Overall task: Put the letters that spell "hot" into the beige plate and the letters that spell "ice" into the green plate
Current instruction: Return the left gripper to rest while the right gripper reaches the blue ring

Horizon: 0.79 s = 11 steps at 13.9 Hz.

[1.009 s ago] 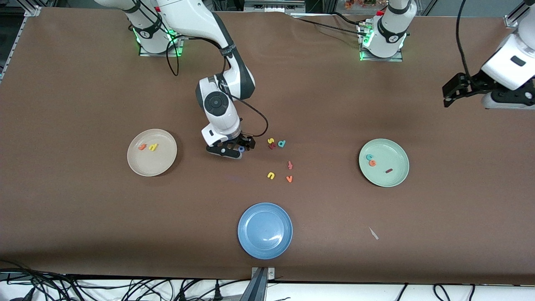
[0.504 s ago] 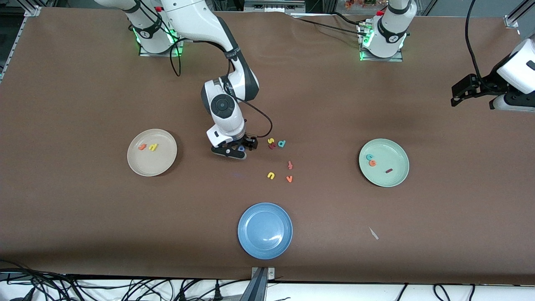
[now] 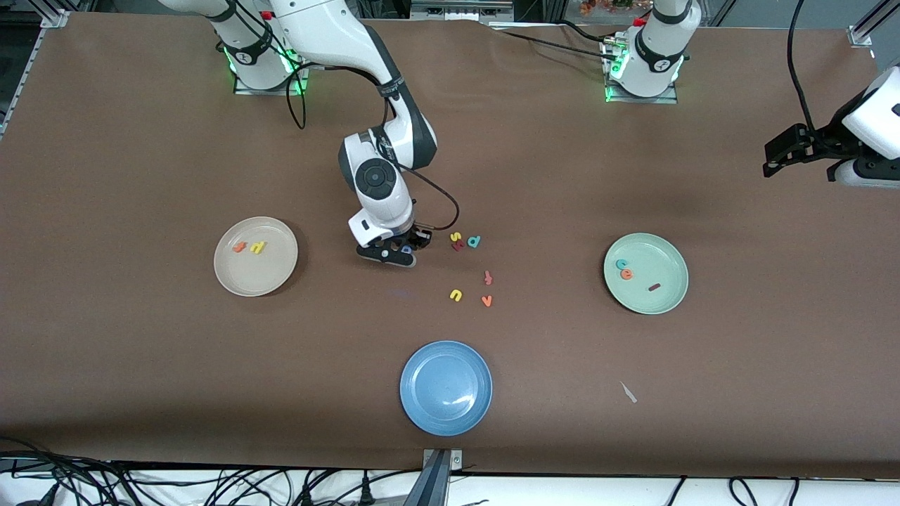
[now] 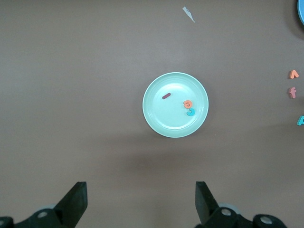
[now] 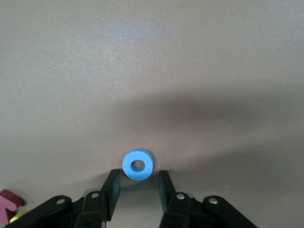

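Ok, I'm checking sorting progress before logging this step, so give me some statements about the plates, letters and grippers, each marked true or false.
1. The green plate holds a teal c, an orange e and a dark red i. True.
2. The beige plate holds three letters. False: only the orange t and yellow h lie in it.
3. The blue o sits at the fingertips of the right gripper. True.
4. The blue plate holds the yellow u. False: it holds no letters.
5. The left gripper is open. True.
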Each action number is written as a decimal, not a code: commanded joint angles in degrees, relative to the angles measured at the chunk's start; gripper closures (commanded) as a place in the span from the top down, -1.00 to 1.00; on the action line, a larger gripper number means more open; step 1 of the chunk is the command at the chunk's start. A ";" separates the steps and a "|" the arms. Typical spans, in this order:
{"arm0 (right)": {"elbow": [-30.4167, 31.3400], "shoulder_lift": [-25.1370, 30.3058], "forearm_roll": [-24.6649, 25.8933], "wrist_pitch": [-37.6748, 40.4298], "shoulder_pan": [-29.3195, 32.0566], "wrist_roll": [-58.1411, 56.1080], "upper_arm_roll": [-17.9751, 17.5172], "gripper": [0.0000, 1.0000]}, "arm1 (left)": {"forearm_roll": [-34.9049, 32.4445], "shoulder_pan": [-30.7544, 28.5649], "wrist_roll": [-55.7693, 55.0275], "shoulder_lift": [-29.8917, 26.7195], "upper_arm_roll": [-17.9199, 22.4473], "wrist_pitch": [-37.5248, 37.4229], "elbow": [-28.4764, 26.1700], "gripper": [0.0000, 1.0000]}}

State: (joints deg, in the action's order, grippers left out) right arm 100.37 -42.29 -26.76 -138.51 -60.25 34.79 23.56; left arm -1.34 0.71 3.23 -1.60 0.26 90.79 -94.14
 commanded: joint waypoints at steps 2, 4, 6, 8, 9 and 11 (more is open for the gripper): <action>-0.44 -0.61 -0.75 0.96 0.13 -0.60 -0.10 -0.53 | 0.99 0.34 0.73 1.78 0.44 -1.40 3.17 1.00; -0.70 -0.61 -0.75 1.05 0.22 -0.60 -0.10 -0.59 | 0.46 0.61 0.73 1.87 0.36 -1.40 3.26 1.00; -0.97 -0.61 -0.75 1.14 0.39 -0.60 -0.10 -0.66 | -1.81 0.96 0.73 1.78 0.09 -1.66 3.26 1.00; -1.05 -0.61 -0.75 1.05 0.48 -0.60 -0.10 -0.66 | -1.91 0.61 0.90 1.87 0.18 -1.93 3.26 1.00; -1.05 -0.61 -0.75 1.05 0.48 -0.60 -0.10 -0.66 | -1.82 0.43 0.90 1.87 0.27 -1.93 3.26 1.00; -1.05 -0.61 -0.75 1.14 0.57 -0.69 -0.10 -0.66 | -1.47 0.52 0.64 1.87 0.18 -1.93 3.26 1.00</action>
State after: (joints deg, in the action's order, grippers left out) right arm 100.26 -42.15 -26.75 -137.89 -60.16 34.77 23.79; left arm -2.02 1.01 3.23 -0.50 0.31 90.35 -92.77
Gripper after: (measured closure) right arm 0.828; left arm 0.000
